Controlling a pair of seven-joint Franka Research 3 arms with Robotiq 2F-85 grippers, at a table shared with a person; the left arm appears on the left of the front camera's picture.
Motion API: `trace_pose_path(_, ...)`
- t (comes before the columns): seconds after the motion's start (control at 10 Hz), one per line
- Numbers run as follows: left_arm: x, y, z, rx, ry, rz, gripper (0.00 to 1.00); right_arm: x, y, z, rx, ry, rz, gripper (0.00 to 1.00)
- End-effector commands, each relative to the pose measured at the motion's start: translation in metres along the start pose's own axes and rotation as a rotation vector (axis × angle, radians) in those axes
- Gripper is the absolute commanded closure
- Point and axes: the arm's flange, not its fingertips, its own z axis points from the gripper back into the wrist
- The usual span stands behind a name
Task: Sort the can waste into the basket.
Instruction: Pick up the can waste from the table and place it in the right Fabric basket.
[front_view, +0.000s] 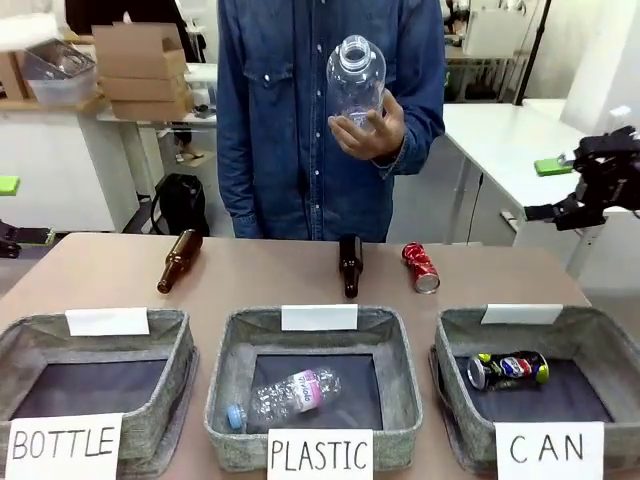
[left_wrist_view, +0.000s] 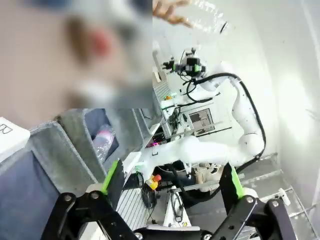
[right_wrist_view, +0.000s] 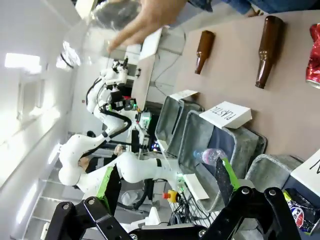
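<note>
A shiny red can (front_view: 421, 267) lies on the brown table behind the basket (front_view: 605, 345) signed "CAN", also seen as red can (right_wrist_view: 315, 55) at the right wrist view's edge. A dark and silver can (front_view: 508, 369) lies on that basket's dark floor; the same can (right_wrist_view: 300, 212) shows low in the right wrist view, inside the basket (right_wrist_view: 272, 167). My right gripper (front_view: 548, 190) hangs open above and right of the table, and its fingers (right_wrist_view: 223, 180) hold nothing. My left gripper (front_view: 12, 210) is at the far left edge, open (left_wrist_view: 172, 180) and empty.
A person across the table holds a clear plastic bottle (front_view: 355, 80) at chest height. Two brown bottles (front_view: 180, 260) (front_view: 349, 265) lie on the table. The "PLASTIC" basket (front_view: 395, 330) holds a plastic bottle (front_view: 290, 392); the "BOTTLE" basket (front_view: 30, 335) stands left.
</note>
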Motion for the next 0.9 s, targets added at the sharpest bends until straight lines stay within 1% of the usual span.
trace_pose_path(0.0, 0.0214, -0.0333, -0.0262, 0.092, 0.132, -0.041, 0.0, -0.0033, 0.0036, -0.0162, 0.007, 0.042, 0.009, 0.0)
trace_pose_path(0.8, 0.0214, -0.0333, -0.0262, 0.092, 0.132, -0.041, 0.0, -0.0033, 0.0036, -0.0162, 0.007, 0.042, 0.009, 0.0)
